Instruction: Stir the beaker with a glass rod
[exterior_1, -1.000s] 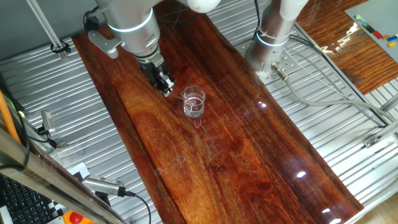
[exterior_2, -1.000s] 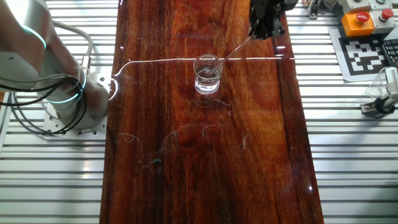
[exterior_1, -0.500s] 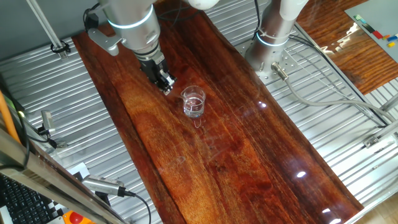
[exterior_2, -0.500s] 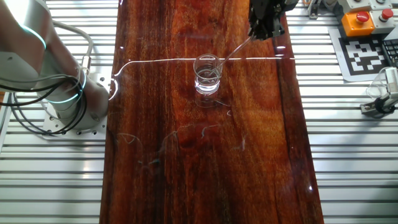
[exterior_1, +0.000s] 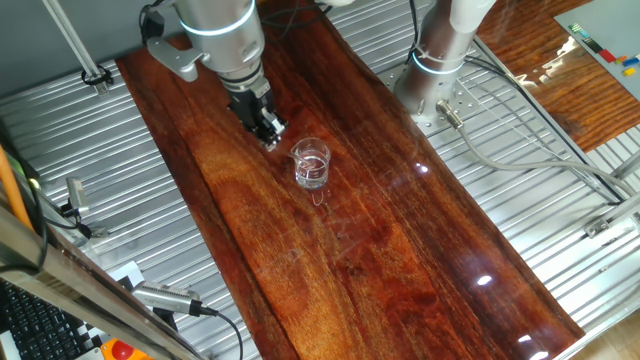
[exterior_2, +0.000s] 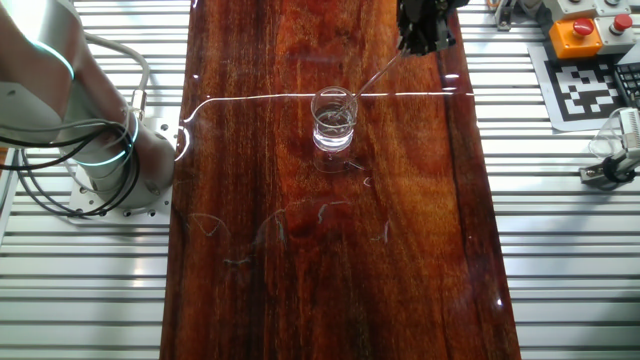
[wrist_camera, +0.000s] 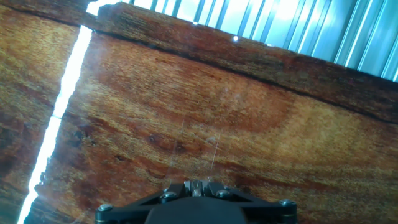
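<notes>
No legible txt or nos., only a b/w marker card (exterior_2: 598, 84), beaker (exterior_2: 333, 119) marks unreadable

Dark wood tabletop (exterior_1: 380, 250) beneath jaws, ribbed metal surface (exterior_2: 570, 250) flanking both sides. Orange button box (exterior_2: 578, 32) and black-and-white marker tag (exterior_2: 592, 88) near jaws. Keyboard (exterior_1: 40, 325) well apart, beside cables (exterior_1: 200, 310).

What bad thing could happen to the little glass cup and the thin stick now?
The glass rod is held slanted by the hand and reaches to the beaker, so a sideways pull might tip the small beaker over. The rod is very thin, so pressing on the rim might snap it. The beaker stands free on the wooden board, so it could slide.
</notes>
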